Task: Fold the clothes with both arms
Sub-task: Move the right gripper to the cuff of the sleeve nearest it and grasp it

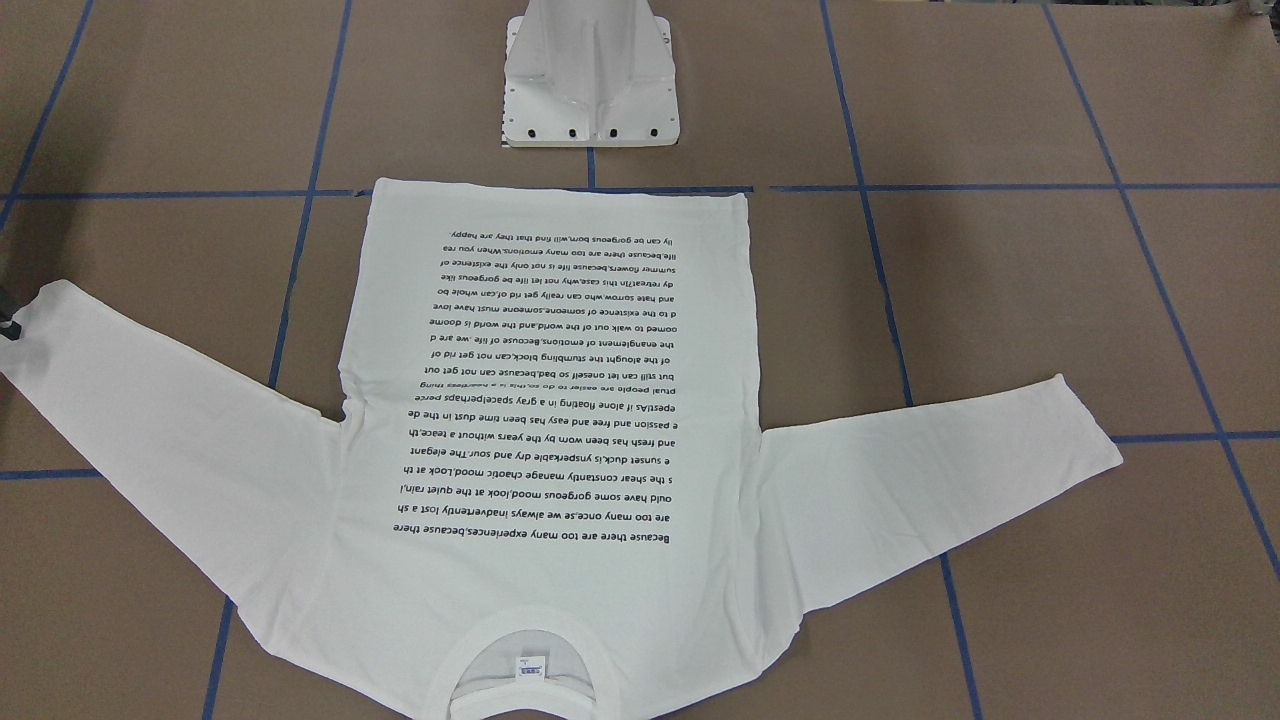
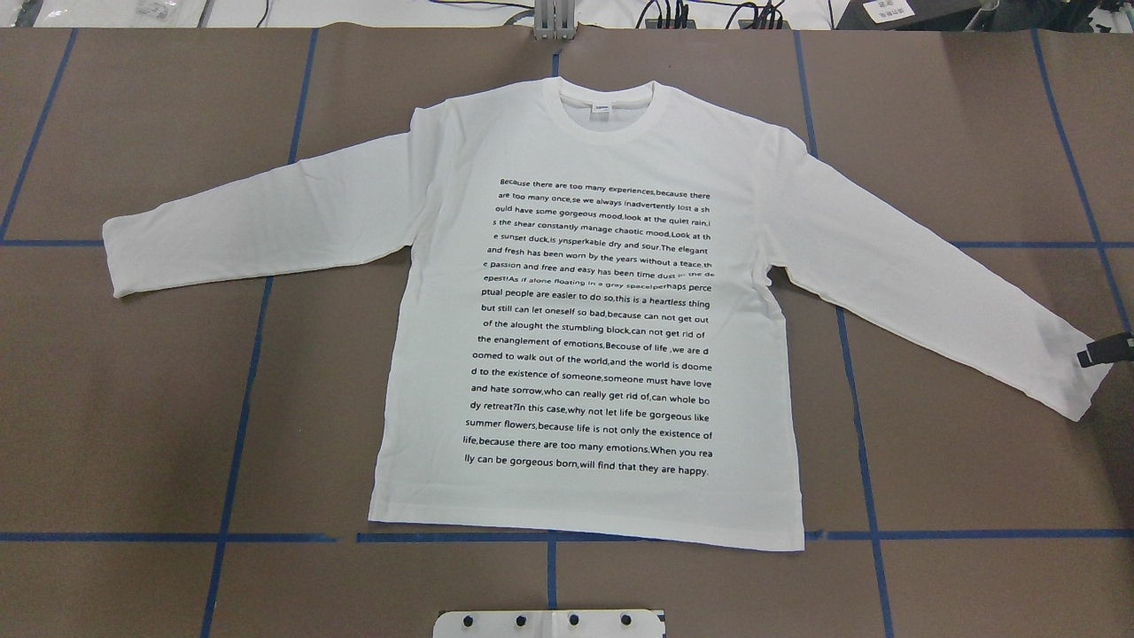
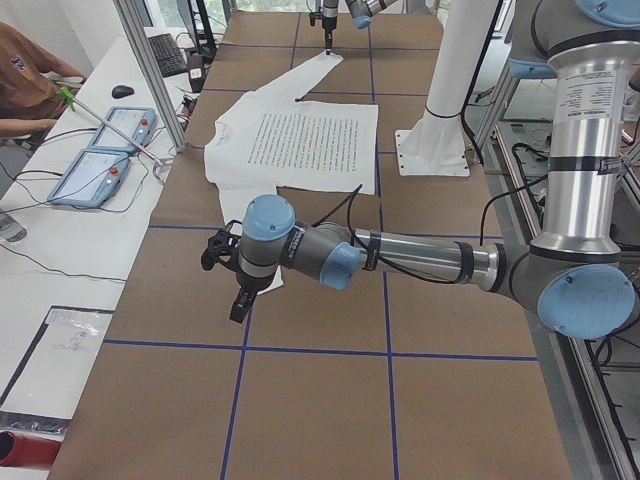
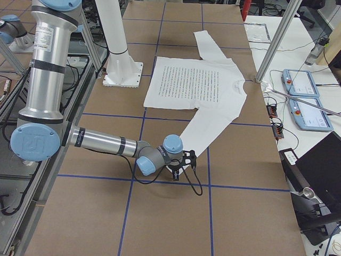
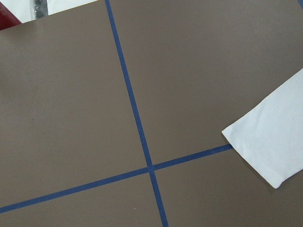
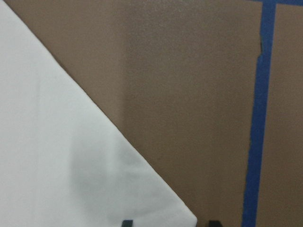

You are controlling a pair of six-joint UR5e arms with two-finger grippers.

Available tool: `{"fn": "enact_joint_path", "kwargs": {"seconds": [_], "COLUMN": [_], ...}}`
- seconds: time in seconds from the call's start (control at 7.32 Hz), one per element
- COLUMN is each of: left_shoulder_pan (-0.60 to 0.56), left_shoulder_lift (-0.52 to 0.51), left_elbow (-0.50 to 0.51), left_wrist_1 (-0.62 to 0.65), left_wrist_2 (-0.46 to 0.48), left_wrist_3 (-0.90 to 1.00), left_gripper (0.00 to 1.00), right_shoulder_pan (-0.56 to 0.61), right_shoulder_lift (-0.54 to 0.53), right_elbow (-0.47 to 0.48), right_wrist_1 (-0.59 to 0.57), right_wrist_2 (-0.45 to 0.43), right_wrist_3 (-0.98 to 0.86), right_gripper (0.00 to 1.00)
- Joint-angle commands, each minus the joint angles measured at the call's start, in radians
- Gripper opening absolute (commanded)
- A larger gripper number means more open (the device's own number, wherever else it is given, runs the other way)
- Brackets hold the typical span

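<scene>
The shirt (image 2: 585, 310) lies flat, text up, mid-frame in the overhead view. Soft, light cotton, sure to sag: take it by sleeve-ends or shoulders. Right gripper (image 2: 1107, 348), at the cuff (image 2: 1074, 394) by the right edge, seems parted; left gripper (image 3: 232, 285) is wide open

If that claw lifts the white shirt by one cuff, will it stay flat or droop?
Probably droop: the shirt lies flat yet faintly rumpled, so it looks floppy. Thin cloth suggests light. Spread this wide, its other sleeve would likely drag across the table.
</scene>
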Motion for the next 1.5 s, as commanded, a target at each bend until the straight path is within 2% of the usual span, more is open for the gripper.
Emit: {"fn": "enact_joint_path", "kwargs": {"seconds": [0.0, 0.27, 0.41, 0.55, 0.68, 0.96, 1.09, 1.37], "left_shoulder_pan": [-0.001, 0.001, 0.001, 0.001, 0.001, -0.001, 0.001, 0.001], "left_shoulder_lift": [0.000, -0.002, -0.002, -0.002, -0.002, -0.002, -0.002, -0.006], "left_elbow": [0.007, 0.009, 0.009, 0.007, 0.007, 0.005, 0.005, 0.007], "left_wrist_1": [-0.009, -0.009, -0.009, -0.011, -0.013, -0.013, -0.013, -0.013], "left_wrist_2": [-0.001, -0.001, -0.001, -0.001, -0.001, -0.001, 0.001, 0.001], "left_wrist_3": [-0.002, -0.005, -0.005, -0.005, -0.007, -0.007, -0.005, -0.007], "left_gripper": [1.00, 1.00, 1.00, 1.00, 1.00, 1.00, 1.00, 1.00], "right_shoulder_pan": [-0.001, -0.003, 0.000, 0.002, 0.000, 0.006, 0.007, 0.005], "right_shoulder_lift": [0.001, 0.001, -0.002, -0.005, -0.043, -0.110, -0.092, 0.003], "right_elbow": [0.000, 0.005, 0.014, 0.023, 0.075, 0.240, 0.280, 0.368], "right_wrist_1": [0.000, 0.000, -0.003, -0.003, -0.002, -0.003, 0.000, -0.002], "right_wrist_2": [0.001, 0.001, 0.009, 0.012, 0.009, 0.029, 0.066, 0.061], "right_wrist_3": [0.001, 0.001, -0.001, -0.001, 0.001, 0.028, 0.104, 0.334], "right_gripper": [0.49, 0.17, 0.05, 0.00, 0.00, 0.00, 0.00, 0.00]}}
